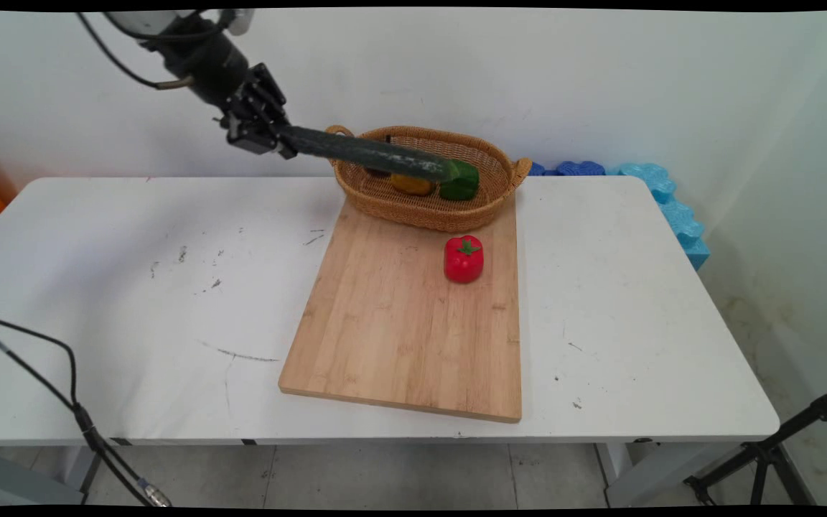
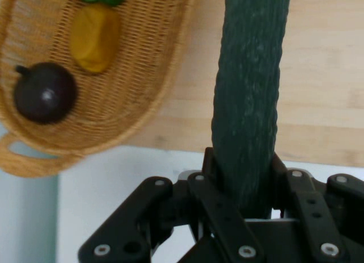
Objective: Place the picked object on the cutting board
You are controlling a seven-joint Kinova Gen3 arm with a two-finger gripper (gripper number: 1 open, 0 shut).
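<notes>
My gripper point(image 1: 278, 141) is shut on one end of a long dark green cucumber point(image 1: 377, 155), which sticks out to the right and hangs above the wicker basket point(image 1: 496, 161). In the hand view the cucumber point(image 2: 250, 98) rises from between the fingers point(image 2: 213, 175). The basket point(image 2: 145, 84) holds a yellow-orange vegetable point(image 2: 95, 38), a dark purple round one point(image 2: 44, 92) and a green pepper point(image 1: 462, 181). A red pepper point(image 1: 464, 259) stands on the wooden cutting board point(image 1: 399, 323) in front of the basket.
The basket sits on the board's far end, near the table's back edge point(image 1: 169, 179). Blue foam pieces point(image 1: 665, 194) lie along the wall at the back right. Black cables point(image 1: 62, 388) hang at the near left. A tripod leg point(image 1: 794, 431) shows bottom right.
</notes>
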